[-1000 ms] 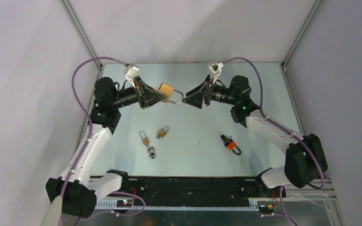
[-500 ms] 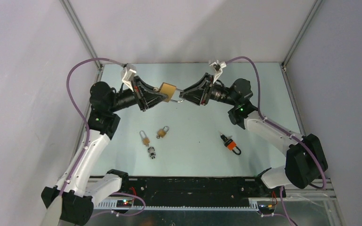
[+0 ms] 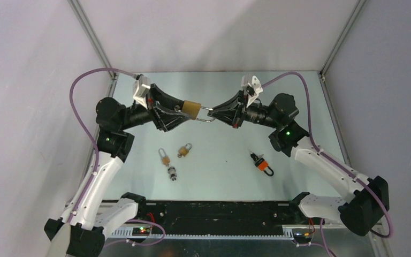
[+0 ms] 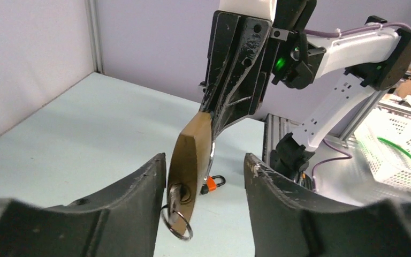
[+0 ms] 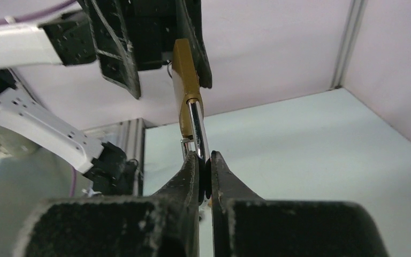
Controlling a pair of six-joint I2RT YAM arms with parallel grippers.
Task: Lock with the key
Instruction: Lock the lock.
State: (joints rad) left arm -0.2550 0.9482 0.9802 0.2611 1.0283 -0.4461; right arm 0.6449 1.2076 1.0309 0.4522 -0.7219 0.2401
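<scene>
A brass padlock [image 3: 191, 109] hangs in the air above the table's far half, between my two grippers. My right gripper [image 3: 212, 114] is shut on its steel shackle [image 5: 195, 128], the fingertips pinching the bar in the right wrist view. My left gripper [image 3: 184, 112] stands open around the padlock body [image 4: 192, 155]. The body lies close to the left finger, with a wide gap to the right finger. The key [image 4: 175, 195] sits in the keyhole at the body's bottom, and its ring dangles below.
On the table lie two small brass padlocks [image 3: 164, 157] [image 3: 184, 150], a small silver piece [image 3: 172, 173] and an orange padlock [image 3: 262, 164]. Grey walls enclose the table on three sides. A white basket [image 4: 401, 155] stands beyond the near edge.
My right gripper has closed on the shackle. My left gripper has let go of the padlock body and opened. Both wrists have shifted slightly, the padlock staying between them.
</scene>
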